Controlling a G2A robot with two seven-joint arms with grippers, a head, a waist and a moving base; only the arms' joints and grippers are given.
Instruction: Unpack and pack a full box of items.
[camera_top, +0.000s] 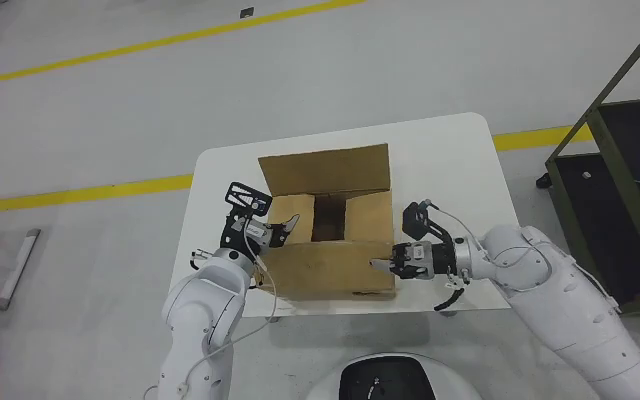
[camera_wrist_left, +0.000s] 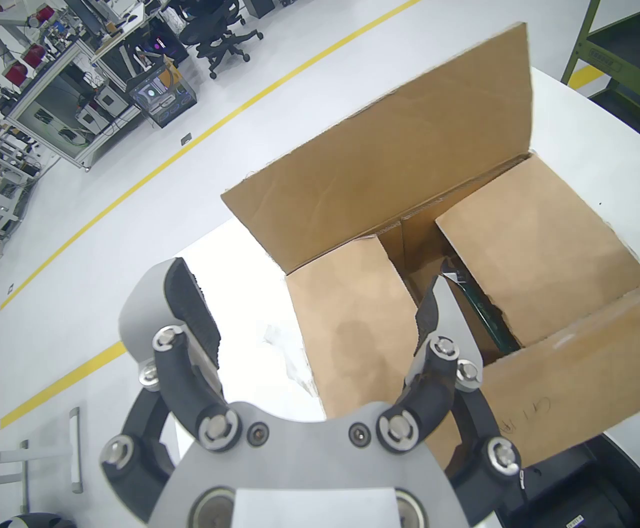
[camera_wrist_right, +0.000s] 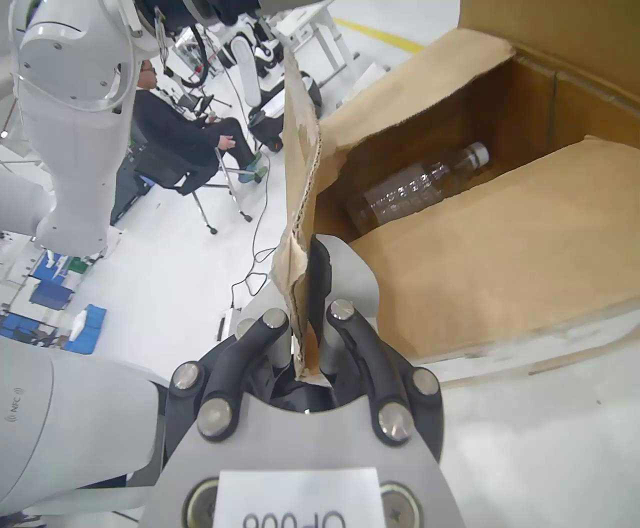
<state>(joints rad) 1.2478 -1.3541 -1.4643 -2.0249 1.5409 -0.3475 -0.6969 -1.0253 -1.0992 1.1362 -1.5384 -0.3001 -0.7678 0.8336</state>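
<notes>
Our box (camera_top: 368, 215) sits at the front edge of the table (camera_top: 440, 150). The right gripper (camera_top: 383, 265) is pinched on its near flap (camera_top: 320, 268), and the left gripper (camera_top: 265, 212) is wide open, empty. Pull hard and we could rip the flap or drag the box off.

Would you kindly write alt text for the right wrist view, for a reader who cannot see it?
The right gripper is shut on a flap of the open cardboard box, the flap held edge-on between its fingers. Inside the box a clear plastic bottle lies on its side.
</notes>
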